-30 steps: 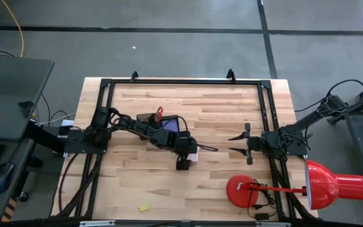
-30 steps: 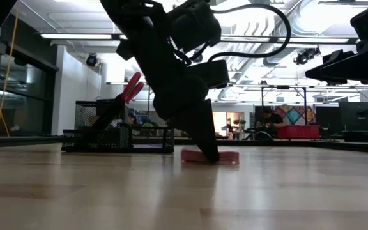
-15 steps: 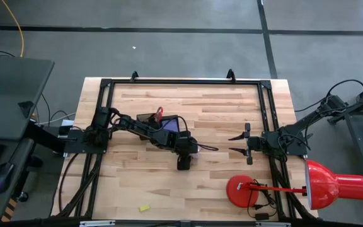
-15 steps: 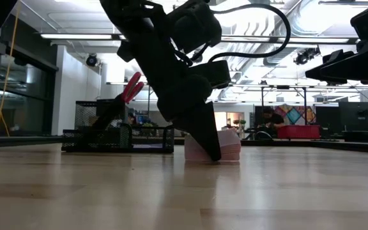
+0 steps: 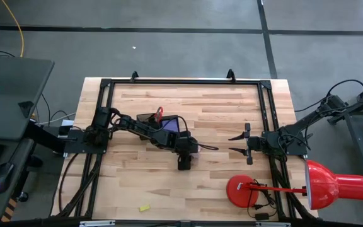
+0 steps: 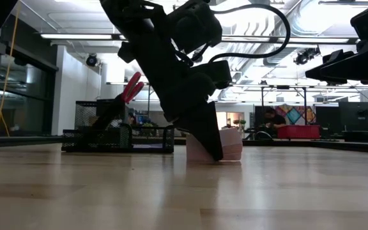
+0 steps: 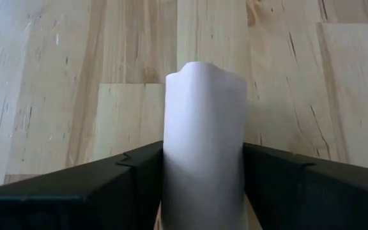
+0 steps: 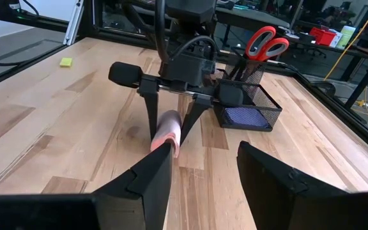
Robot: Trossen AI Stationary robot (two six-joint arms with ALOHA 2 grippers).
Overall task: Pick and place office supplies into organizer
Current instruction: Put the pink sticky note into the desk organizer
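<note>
One pad in hand: the left gripper (image 6: 204, 145) pinches the pink pad (image 7: 204, 147), just beside the organizer (image 8: 246, 108).
Handling: light and soft, it bows between the fingers; I judge a grip across its edges is best.
Right gripper (image 5: 239, 144): spread, well apart from the organizer.

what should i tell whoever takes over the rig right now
Left gripper: shut on the pink square note pad, pinched on edge and bowed, low at table centre.
Right gripper: open, empty, waiting at the table's right side.
Done: red-handled scissors upright in the black mesh organizer; blue-purple note pad in its low compartment.
Left: carry the pink pad to the organizer; small yellow eraser-like piece lies alone near the front edge.
</note>
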